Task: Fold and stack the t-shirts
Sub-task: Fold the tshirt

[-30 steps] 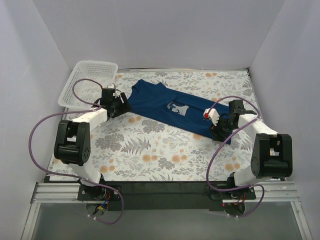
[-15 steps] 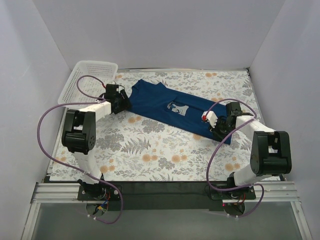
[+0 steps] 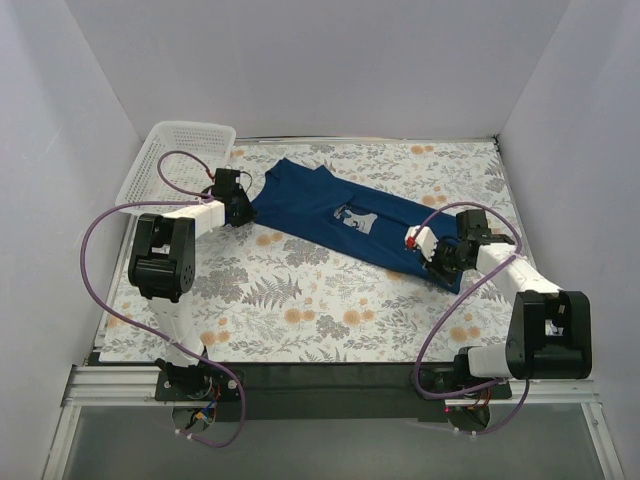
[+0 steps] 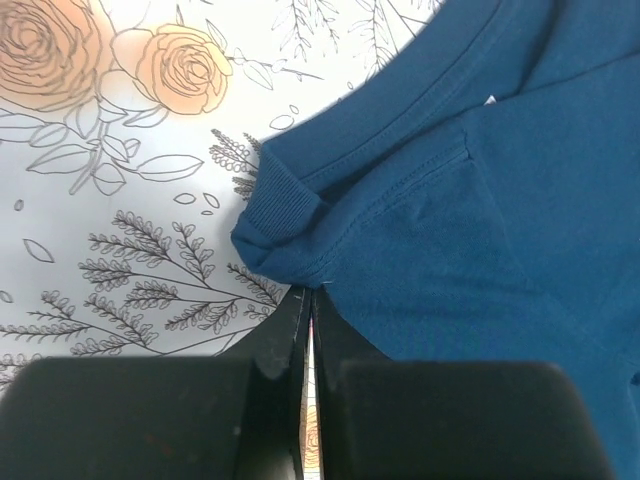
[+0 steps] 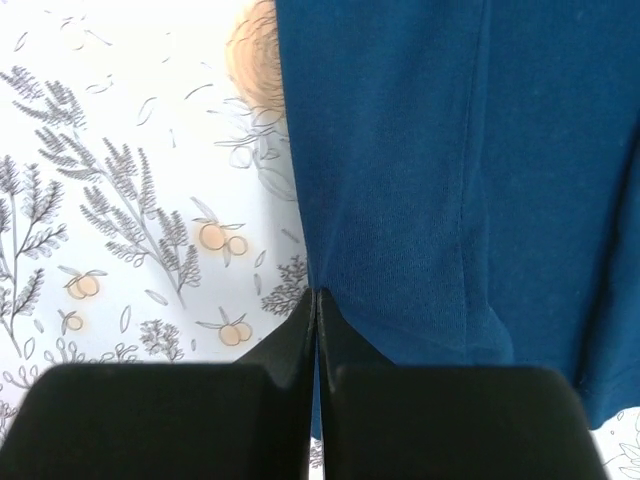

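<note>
A dark navy-blue t-shirt with a light grey print lies spread diagonally on the floral tablecloth. My left gripper is at its left end. In the left wrist view the left gripper is shut, its tips pinching a bunched fold of the t-shirt beside a ribbed hem. My right gripper is at the lower right end. In the right wrist view the right gripper is shut on the left edge of the t-shirt, with blue cloth between the jaws.
A white mesh basket stands at the back left corner, just behind the left arm. Grey walls close in the table on three sides. Purple cables loop off both arms. The floral tablecloth lies bare in front of the shirt.
Both grippers have gone from open to shut on the shirt's ends. The left arm has swung in closer to the shirt's left end, and the right arm has stretched out lower.
</note>
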Robot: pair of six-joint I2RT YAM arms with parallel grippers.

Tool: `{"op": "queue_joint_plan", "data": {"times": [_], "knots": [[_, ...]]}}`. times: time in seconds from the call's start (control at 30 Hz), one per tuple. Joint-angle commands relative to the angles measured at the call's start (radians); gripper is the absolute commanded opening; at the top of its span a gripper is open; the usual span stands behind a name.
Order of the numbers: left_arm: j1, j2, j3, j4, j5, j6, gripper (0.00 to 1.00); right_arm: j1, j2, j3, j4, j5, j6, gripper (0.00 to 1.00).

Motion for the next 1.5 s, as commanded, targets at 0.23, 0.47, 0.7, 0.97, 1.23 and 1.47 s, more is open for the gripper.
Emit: {"op": "queue_joint_plan", "data": {"times": [0.23, 0.47, 0.7, 0.97, 1.23, 1.47], "knots": [[0.007, -0.008, 0.052, -0.018, -0.085, 0.07, 0.0, 0.028, -0.084, -0.081, -0.163, -0.041, -0.156, 0.01], [0.008, 0.061, 0.133, -0.022, -0.049, 0.132, 0.0, 0.251, -0.128, -0.133, -0.249, -0.091, -0.196, 0.01], [0.008, 0.162, 0.258, -0.033, -0.004, 0.172, 0.0, 0.562, -0.076, -0.032, -0.247, -0.163, -0.053, 0.35], [0.008, 0.228, 0.431, -0.044, 0.094, 0.225, 0.21, 0.513, -0.026, 0.268, -0.258, -0.201, 0.056, 0.52], [0.008, 0.043, 0.336, 0.073, 0.171, 0.266, 0.55, 0.064, 0.175, 0.44, 0.016, -0.295, 0.419, 0.68], [0.01, -0.196, 0.141, 0.075, 0.172, 0.24, 0.61, 0.019, 0.453, 0.584, 0.098, -0.31, 0.599, 0.68]]}}
